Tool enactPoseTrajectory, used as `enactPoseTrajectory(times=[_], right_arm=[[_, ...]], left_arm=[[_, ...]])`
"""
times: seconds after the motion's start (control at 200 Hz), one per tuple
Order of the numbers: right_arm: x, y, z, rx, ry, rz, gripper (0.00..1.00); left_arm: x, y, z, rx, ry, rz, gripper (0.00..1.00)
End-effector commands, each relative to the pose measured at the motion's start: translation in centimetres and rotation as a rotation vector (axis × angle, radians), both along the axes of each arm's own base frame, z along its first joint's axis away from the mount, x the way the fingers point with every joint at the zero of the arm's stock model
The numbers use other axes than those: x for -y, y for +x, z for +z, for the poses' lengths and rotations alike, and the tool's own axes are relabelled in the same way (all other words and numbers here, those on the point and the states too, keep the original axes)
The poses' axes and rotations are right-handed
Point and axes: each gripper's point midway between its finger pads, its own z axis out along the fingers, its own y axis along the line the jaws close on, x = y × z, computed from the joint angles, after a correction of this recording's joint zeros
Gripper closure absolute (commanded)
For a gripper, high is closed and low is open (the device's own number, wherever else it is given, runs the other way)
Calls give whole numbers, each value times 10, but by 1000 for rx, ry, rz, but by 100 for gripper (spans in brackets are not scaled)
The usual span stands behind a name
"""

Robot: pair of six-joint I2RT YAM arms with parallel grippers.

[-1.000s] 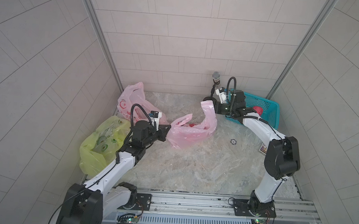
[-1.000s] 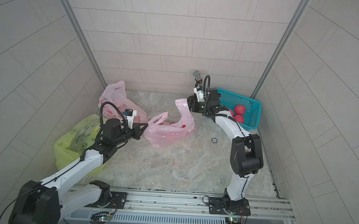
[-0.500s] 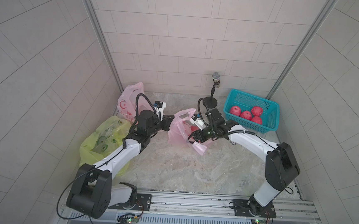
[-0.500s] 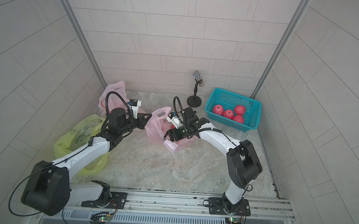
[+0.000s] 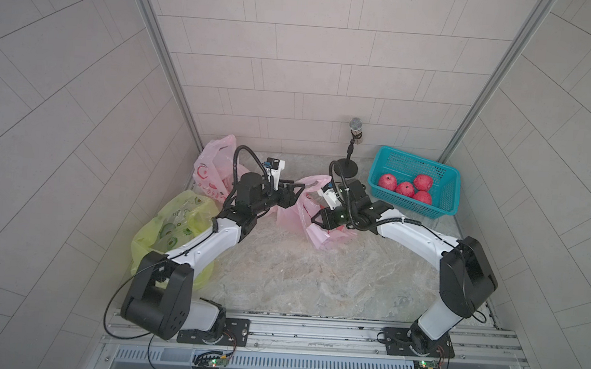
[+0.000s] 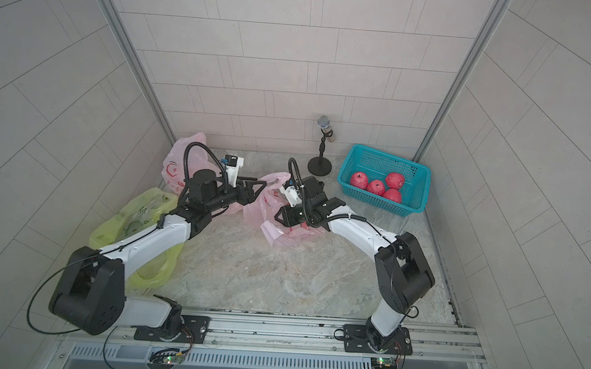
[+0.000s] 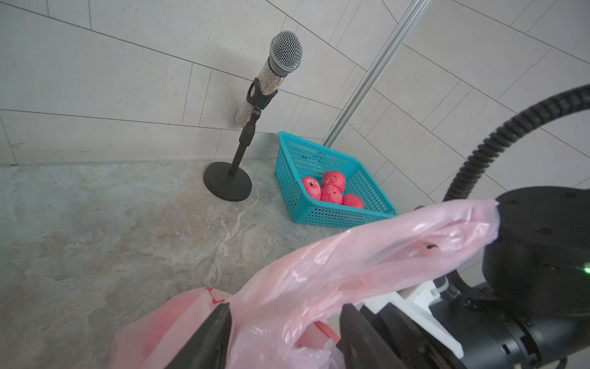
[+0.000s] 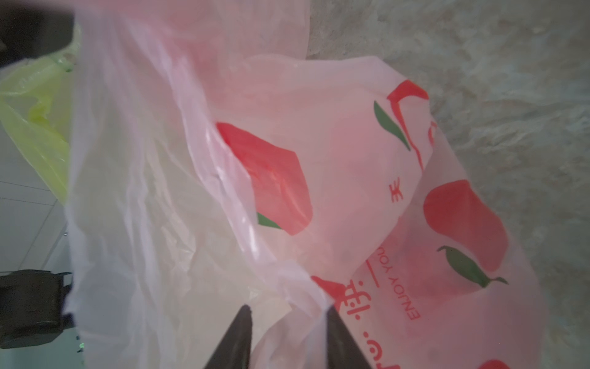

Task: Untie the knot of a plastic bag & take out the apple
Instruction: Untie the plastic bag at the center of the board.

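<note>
Top views
- Pink bag (image 5: 305, 225) (image 6: 271, 208): crumpled on the marbled floor (image 5: 298, 281), toward the back wall, between the two grippers.
- Left gripper (image 5: 299, 192) (image 6: 260, 186): at the bag's raised upper edge, jaws spread.
- Right gripper (image 5: 314, 219) (image 6: 279, 217): low against the bag's other side, tips in the plastic; the jaw gap is not clear here.
- Apple in the bag: cannot be made out.
- Teal basket (image 5: 420, 206): back right, holding four red apples (image 5: 405, 188), just beside a microphone (image 5: 355, 124) on a stand.
- Other bags: a second pink one (image 5: 213, 172) and a yellow-green bag (image 5: 173, 226) along the left wall.

Left wrist
- Left gripper (image 7: 285, 308): fingers well apart, with pink film loose between them and no pinch.
- Pink bag (image 7: 367, 252): a handle loop stretches toward the right arm.

Right wrist
- Right gripper (image 8: 287, 309): fingers narrowly apart around a fold of the bag's rim; whether they clamp it cannot be told.
- Pink bag (image 8: 335, 159): fills the view, printed with red fruit.
</note>
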Motion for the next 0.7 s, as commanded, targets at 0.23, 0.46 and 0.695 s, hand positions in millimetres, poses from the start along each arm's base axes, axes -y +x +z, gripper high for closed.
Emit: enactPoseTrajectory(times=[0.23,0.46,0.695], right_arm=[[0,8,10,33,27,-38,100],[0,5,15,35,54,-39,100],[3,-1,22,48,53,-28,100]], left_arm=[[-32,-64,-21,-200,106,88,37],[-15,-86,-57,-284,119,115,36],[10,-52,-59,-270,2,112,30]])
